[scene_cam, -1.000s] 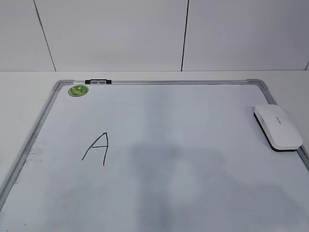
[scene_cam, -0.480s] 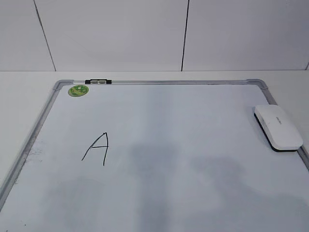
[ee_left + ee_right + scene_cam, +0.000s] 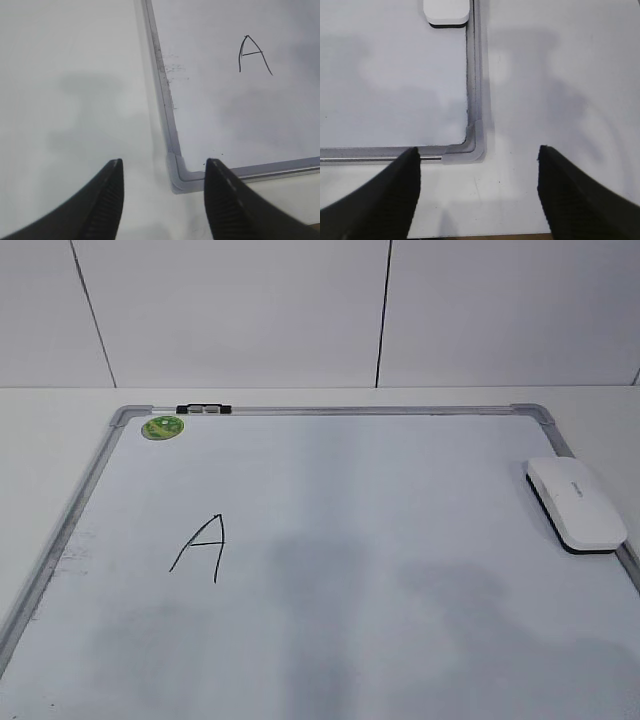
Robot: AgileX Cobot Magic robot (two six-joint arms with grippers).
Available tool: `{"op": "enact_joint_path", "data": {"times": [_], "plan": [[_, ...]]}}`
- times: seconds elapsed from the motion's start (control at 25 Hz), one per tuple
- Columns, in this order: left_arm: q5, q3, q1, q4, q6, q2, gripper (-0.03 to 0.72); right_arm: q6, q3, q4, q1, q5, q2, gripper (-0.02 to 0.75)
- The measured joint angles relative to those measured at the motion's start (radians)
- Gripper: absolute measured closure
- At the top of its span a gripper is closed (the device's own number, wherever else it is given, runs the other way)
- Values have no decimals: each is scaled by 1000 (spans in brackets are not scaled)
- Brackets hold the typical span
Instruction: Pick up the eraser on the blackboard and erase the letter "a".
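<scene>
The white eraser (image 3: 577, 504) lies on the right edge of the blackboard (image 3: 350, 411); its near end shows in the right wrist view (image 3: 446, 11). An angular capital "A" (image 3: 203, 545) is written on the board's left part, also in the left wrist view (image 3: 252, 54). No lowercase "a" shows in any view. My left gripper (image 3: 164, 162) is open and empty above the board's near left corner (image 3: 176, 180). My right gripper (image 3: 477, 150) is open and empty above the near right corner (image 3: 472, 145). Neither gripper shows in the exterior view.
A green round sticker (image 3: 162, 427) and a black clip (image 3: 202, 409) sit at the board's far left corner. The board lies on a white table (image 3: 50, 440) with a white panelled wall (image 3: 250, 310) behind. Smudges mark the left frame (image 3: 170, 70).
Only the faint shadows on the lower part of the board have shifted. The eraser, the board and the writing have not moved.
</scene>
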Motion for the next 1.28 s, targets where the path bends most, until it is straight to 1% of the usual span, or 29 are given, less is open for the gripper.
{"op": "enact_joint_path", "data": {"times": [0.08, 0.12, 0.32, 0.92, 1.28], "plan": [[-1, 0, 0, 0, 0, 0, 295, 0, 0, 0, 0, 0, 0, 159], [-1, 0, 0, 0, 0, 0, 272, 0, 0, 0, 0, 0, 0, 159], [-1, 0, 0, 0, 0, 0, 291, 0, 0, 0, 0, 0, 0, 159], [-1, 0, 0, 0, 0, -15, 298, 0, 0, 0, 0, 0, -9, 160], [-1, 0, 0, -2, -2, -136, 327, 0, 0, 0, 0, 0, -161, 160]]}}
